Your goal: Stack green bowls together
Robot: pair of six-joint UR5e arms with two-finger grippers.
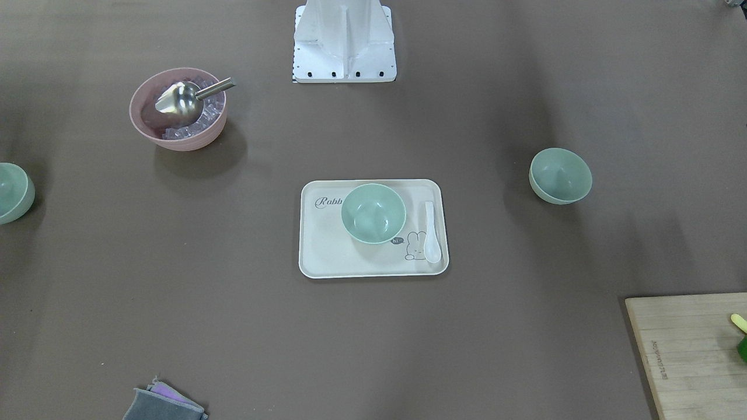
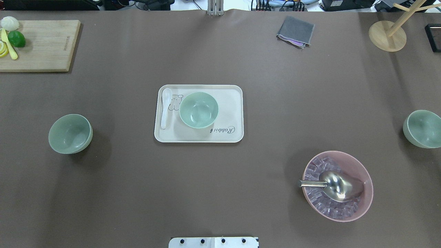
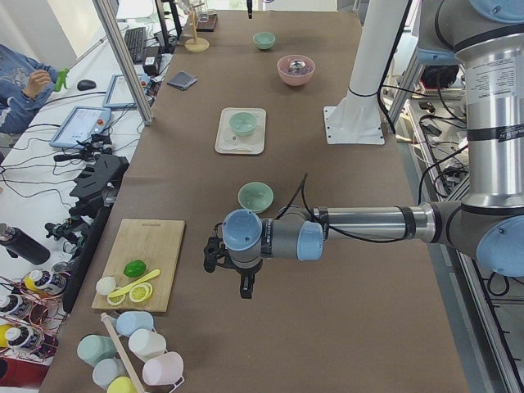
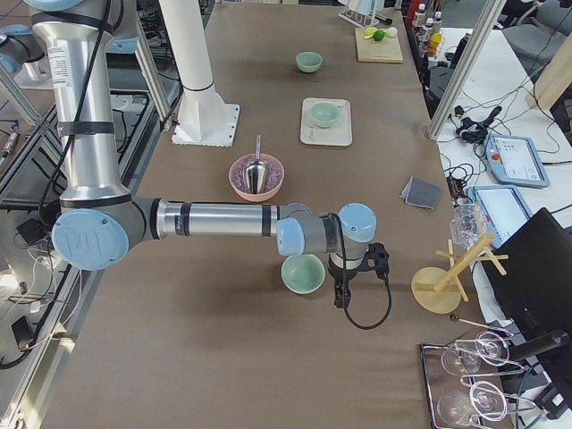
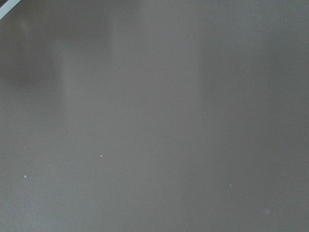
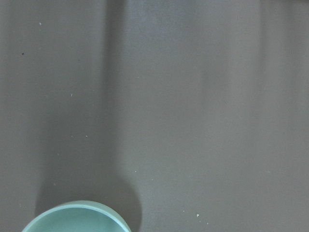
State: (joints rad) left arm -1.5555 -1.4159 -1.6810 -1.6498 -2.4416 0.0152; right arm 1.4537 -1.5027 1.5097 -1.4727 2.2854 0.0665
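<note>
Worktop (image 1: 175, 326) brown. Front view: green bowl (image 1: 373, 213) on centre tray (image 1: 327, 256), second bowl (image 1: 560, 175) right, third bowl (image 1: 11, 192) left edge. Side views: left pincer (image 3: 245, 288) and right pincer (image 4: 339, 300) near the outer bowls, opening unreadable, both empty. Bowls probably light, rigid, slick; pinch the rim.

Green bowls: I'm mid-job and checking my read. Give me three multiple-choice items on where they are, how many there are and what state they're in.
1. Where does the middle green bowl sit?
A) on the cutting board
B) in the pink bowl
C) on the white tray

2. How many green bowls show in the overhead view?
A) three
B) two
C) four

3. How do they stand?
A) all nested
B) all apart, mouths up
C) two nested, one apart

Key:
1 C: it rests on the tray beside the white spoon.
2 A: the middle one, the left-side bowl and the right-side bowl.
3 B: each stands alone with bare table between them.
</note>
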